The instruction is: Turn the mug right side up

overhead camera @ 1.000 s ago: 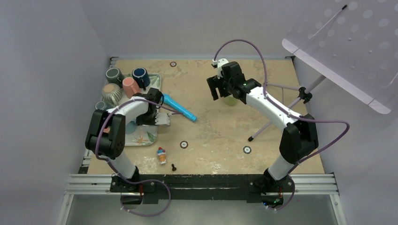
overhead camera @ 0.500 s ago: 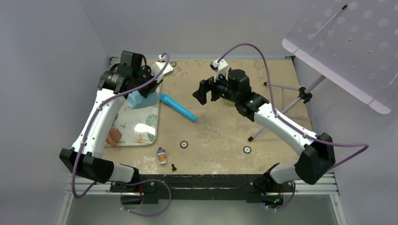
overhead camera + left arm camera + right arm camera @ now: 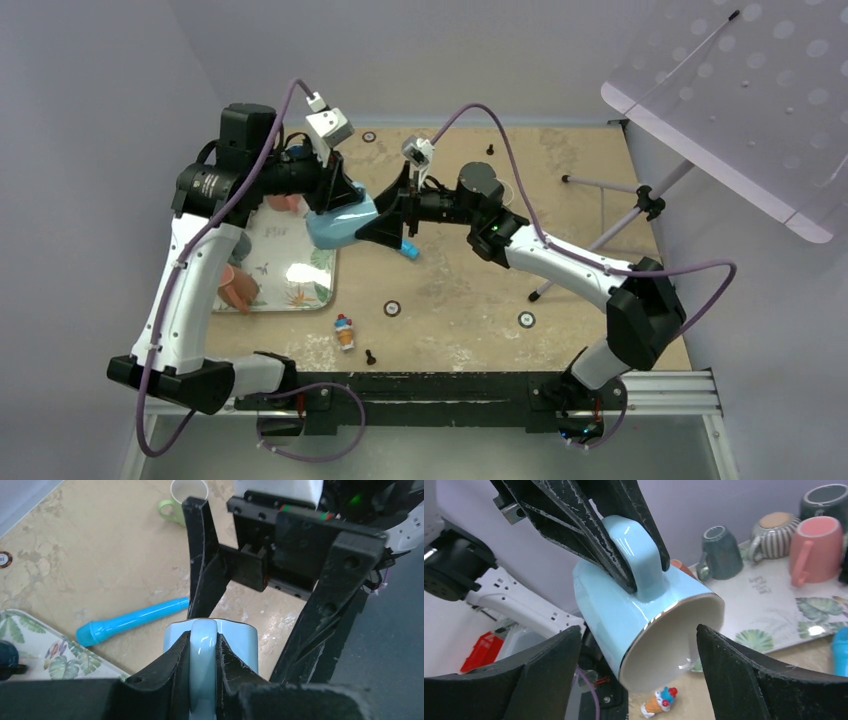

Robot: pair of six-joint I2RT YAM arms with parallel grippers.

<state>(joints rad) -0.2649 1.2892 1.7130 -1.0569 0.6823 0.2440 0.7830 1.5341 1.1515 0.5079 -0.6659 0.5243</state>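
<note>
1. Table (image 3: 470,280) carries the same clutter as a second ago. What has changed is above it, where our two arms now meet just right of the tray (image 3: 300,295)
2. Our left arm (image 3: 195,270) was over the far end of the tray half a second ago and has swung up toward the middle. Our right arm (image 3: 560,260) has swept leftward to face it
3. The light blue mug (image 3: 338,225) has left the tray and hangs in the air between the two arms, clear of the surface. In the right wrist view its handle is on top and its mouth faces the camera, tipped over, so we judge it is not yet right side up
4. Our left gripper (image 3: 202,642) is pinching the mug's handle, one finger on each side
5. Our right gripper (image 3: 636,630) is spread wide, its fingers either side of the mug's mouth. They are near it, but as far as we can tell they are not touching it
6. We read this as a handover being set up. The right fingers would need to close on the mug's body before the left lets go, and a loose hold there could drop the mug
7. Below lie a blue torch (image 3: 130,625) and a green mug (image 3: 185,495) standing upright, both well apart from the grippers
</note>
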